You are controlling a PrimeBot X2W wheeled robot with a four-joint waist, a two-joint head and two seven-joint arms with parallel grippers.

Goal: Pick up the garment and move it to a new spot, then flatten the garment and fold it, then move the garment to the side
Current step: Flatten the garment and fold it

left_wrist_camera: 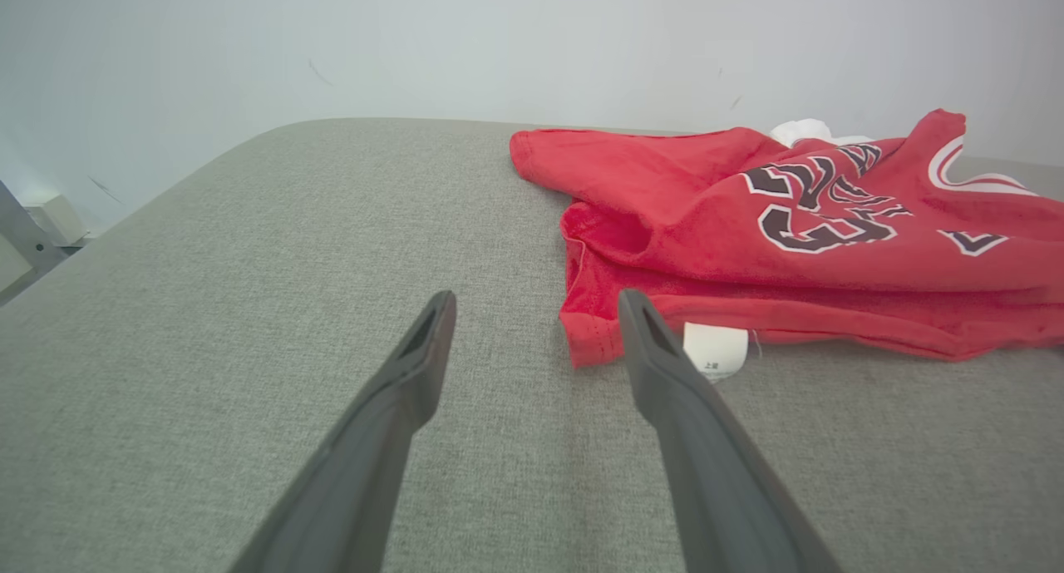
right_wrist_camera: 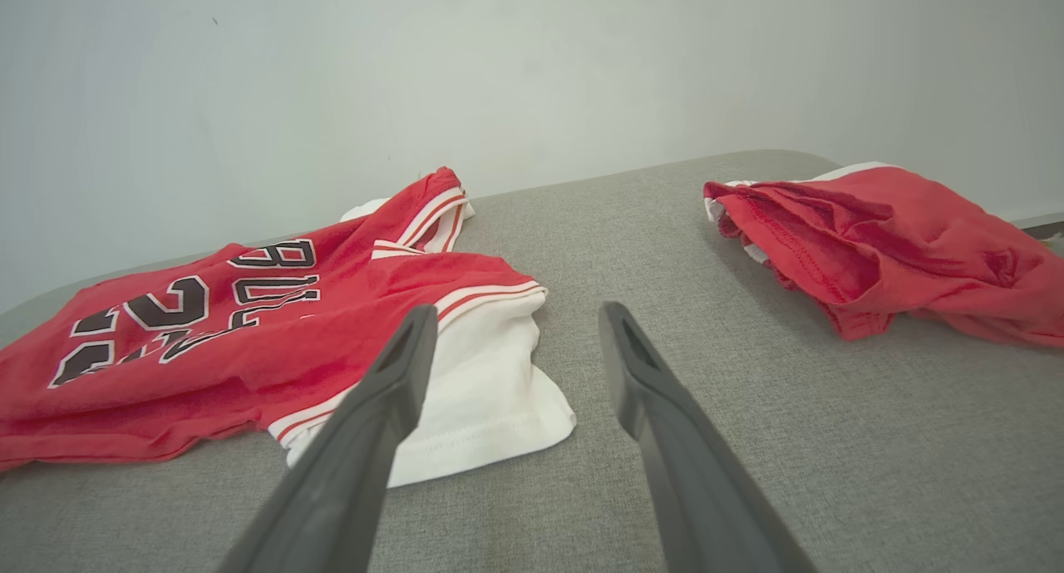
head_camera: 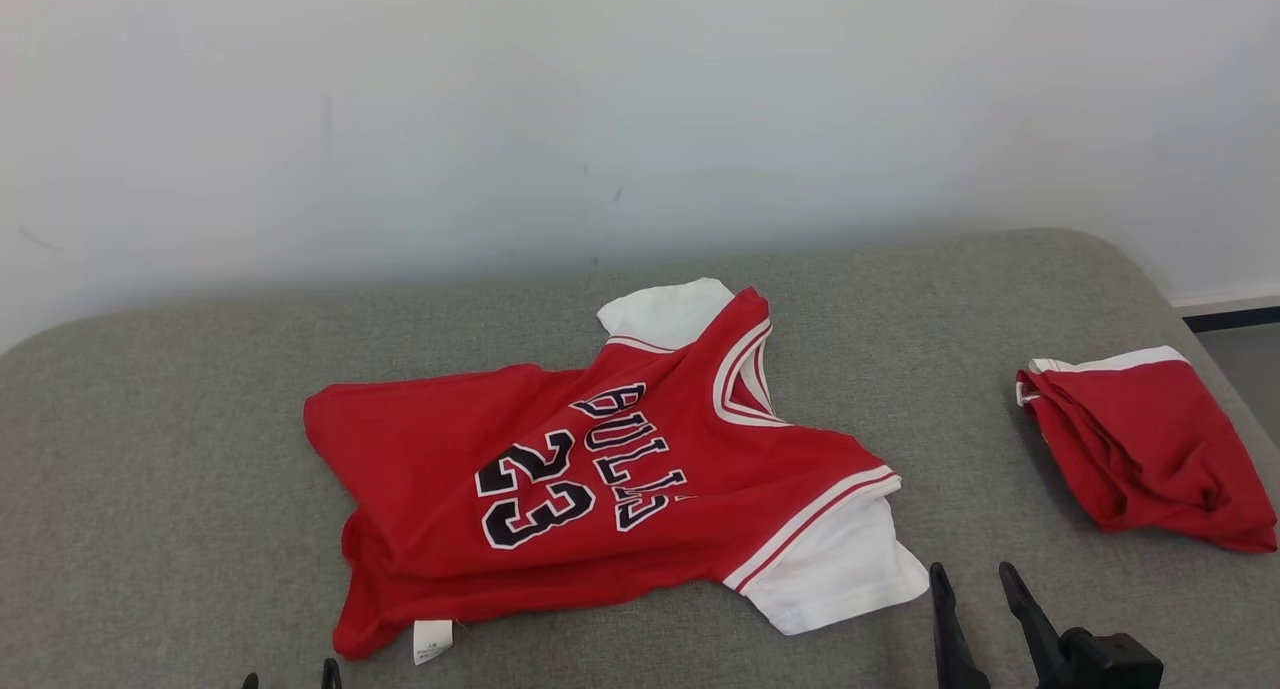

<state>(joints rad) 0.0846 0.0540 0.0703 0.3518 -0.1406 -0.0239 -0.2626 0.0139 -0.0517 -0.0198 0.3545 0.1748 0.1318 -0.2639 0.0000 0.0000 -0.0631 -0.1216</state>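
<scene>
The garment [head_camera: 560, 469], a red jersey with white sleeves and black "BULLS 23" lettering, lies rumpled and partly spread in the middle of the grey padded surface [head_camera: 150, 449]. My left gripper [left_wrist_camera: 536, 298] hovers open just short of the garment's [left_wrist_camera: 665, 174] hem corner and white label; its tips peek in at the head view's bottom edge [head_camera: 288, 677]. My right gripper [head_camera: 970, 571] is open near the front edge, right of the near white sleeve. In the right wrist view its [right_wrist_camera: 515, 311] left finger overlaps that sleeve of the garment [right_wrist_camera: 208, 340]. Neither gripper holds anything.
A second red garment [head_camera: 1150, 449], folded with a white edge, lies at the surface's right side [right_wrist_camera: 898, 224]. A pale wall stands close behind. The surface's rounded right corner drops to floor and a dark baseboard [head_camera: 1230, 317]. Bare grey fabric stretches left of the jersey.
</scene>
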